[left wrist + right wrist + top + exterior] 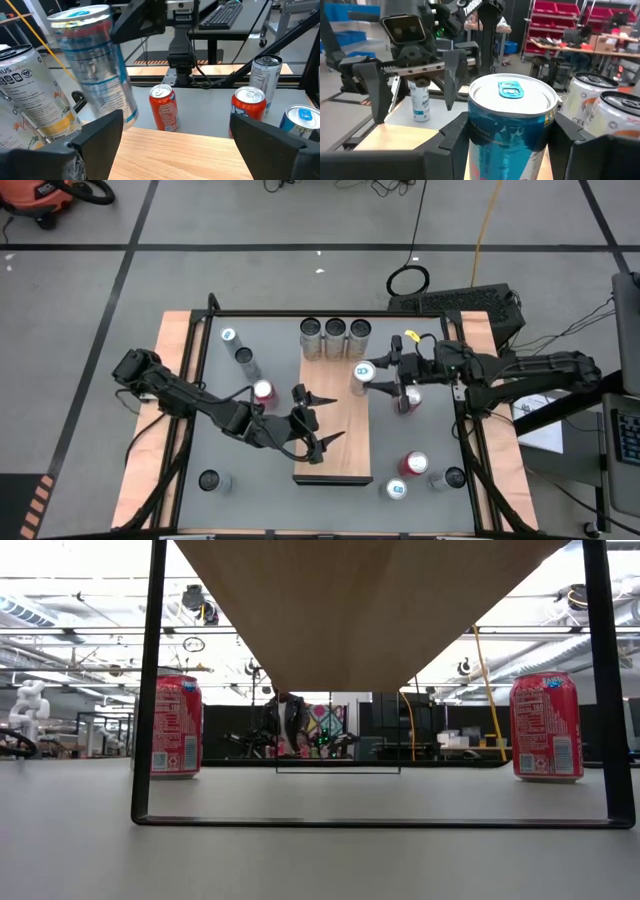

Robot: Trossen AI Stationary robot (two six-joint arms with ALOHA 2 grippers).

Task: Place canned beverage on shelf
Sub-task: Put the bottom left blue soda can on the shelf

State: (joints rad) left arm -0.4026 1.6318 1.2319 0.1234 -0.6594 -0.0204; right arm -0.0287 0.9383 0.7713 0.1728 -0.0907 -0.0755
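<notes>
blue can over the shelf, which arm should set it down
Right. The right gripper is shut on the blue can at the shelf edge, beside three cans already standing there. The left gripper hangs open and empty over the board.

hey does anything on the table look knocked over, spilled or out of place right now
Nothing stands out. Every can in view is upright and nothing is spilled. The right gripper holds a blue-top can over the shelf, near the three cans at its far end. The left gripper is open over the shelf.
</notes>
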